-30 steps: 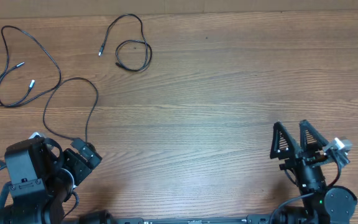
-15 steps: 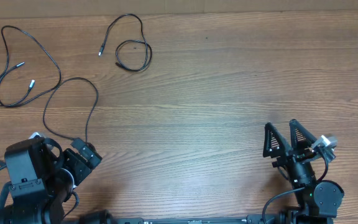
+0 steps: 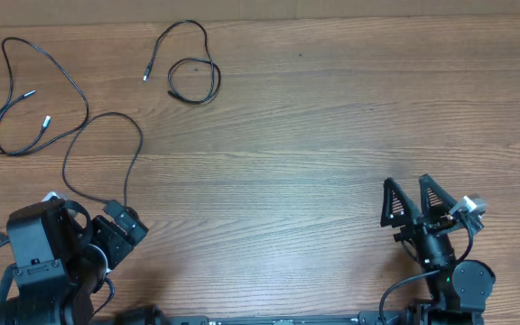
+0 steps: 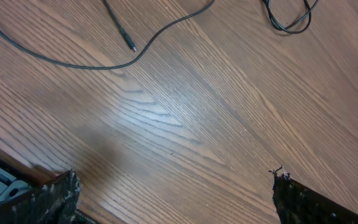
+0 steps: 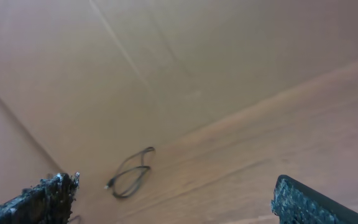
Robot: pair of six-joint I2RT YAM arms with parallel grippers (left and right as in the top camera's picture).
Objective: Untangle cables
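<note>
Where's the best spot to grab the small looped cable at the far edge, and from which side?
Grip the small cable on the straight run just behind its silver plug, coming straight down with jaws across the cord. That end lies flat, clear of its loop and of the long cable.

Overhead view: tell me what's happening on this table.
Nothing is being handled right now. The left gripper and right gripper sit at the near edge, open and empty. The cables lie loose on the wooden table: long loops at the far left and a small coil beside them, apart from each other.
</note>
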